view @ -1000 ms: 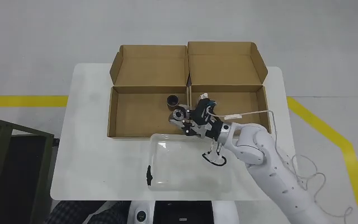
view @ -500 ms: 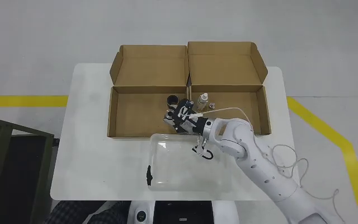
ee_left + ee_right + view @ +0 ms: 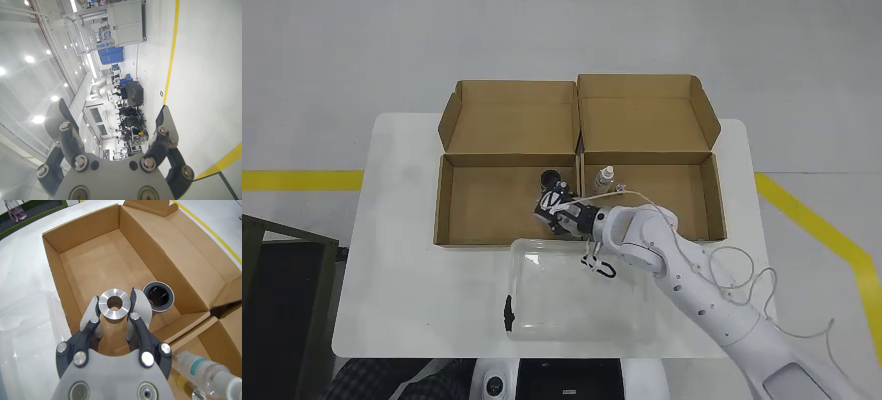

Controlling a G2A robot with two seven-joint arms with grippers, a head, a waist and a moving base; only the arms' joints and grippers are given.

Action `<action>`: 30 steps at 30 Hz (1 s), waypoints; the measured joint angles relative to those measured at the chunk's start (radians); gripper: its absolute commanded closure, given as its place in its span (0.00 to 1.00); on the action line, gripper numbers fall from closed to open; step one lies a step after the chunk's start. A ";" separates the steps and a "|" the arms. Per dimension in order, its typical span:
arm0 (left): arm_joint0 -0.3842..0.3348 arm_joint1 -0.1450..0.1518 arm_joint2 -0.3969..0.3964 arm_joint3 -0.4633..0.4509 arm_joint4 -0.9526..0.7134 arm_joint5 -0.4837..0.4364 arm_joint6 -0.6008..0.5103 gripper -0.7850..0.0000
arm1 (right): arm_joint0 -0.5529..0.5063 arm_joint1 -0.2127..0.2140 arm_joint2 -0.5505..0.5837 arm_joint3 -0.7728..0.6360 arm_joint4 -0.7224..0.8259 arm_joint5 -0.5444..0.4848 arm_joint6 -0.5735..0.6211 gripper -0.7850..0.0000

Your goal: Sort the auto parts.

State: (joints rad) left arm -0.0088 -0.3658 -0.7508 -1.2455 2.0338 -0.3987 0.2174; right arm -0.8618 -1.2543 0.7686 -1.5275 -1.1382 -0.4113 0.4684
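white table, brown box beneath right end effector clamped on silver ring

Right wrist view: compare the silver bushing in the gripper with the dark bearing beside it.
The silver bushing is bright metal, thick-walled with a narrow bore; the dark bearing has a thin rim and a wide black bore. The silver bushing is clamped in the right gripper; the dark bearing sits free on the cardboard box floor. Both are short hollow cylinders.
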 measured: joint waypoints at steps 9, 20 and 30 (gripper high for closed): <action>0.000 0.000 0.000 0.000 0.000 0.000 0.000 0.00 | 0.018 -0.013 -0.022 0.033 -0.036 -0.020 0.046 1.00; 0.000 0.000 0.000 0.000 0.000 0.000 0.000 0.00 | 0.041 -0.033 -0.049 0.069 -0.067 -0.021 0.074 0.86; 0.000 0.000 0.000 0.000 0.000 0.000 0.000 0.00 | 0.051 -0.048 -0.063 0.088 -0.097 -0.016 0.092 0.71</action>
State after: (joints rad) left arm -0.0088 -0.3658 -0.7508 -1.2455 2.0338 -0.3987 0.2174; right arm -0.8109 -1.3025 0.7052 -1.4395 -1.2349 -0.4268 0.5605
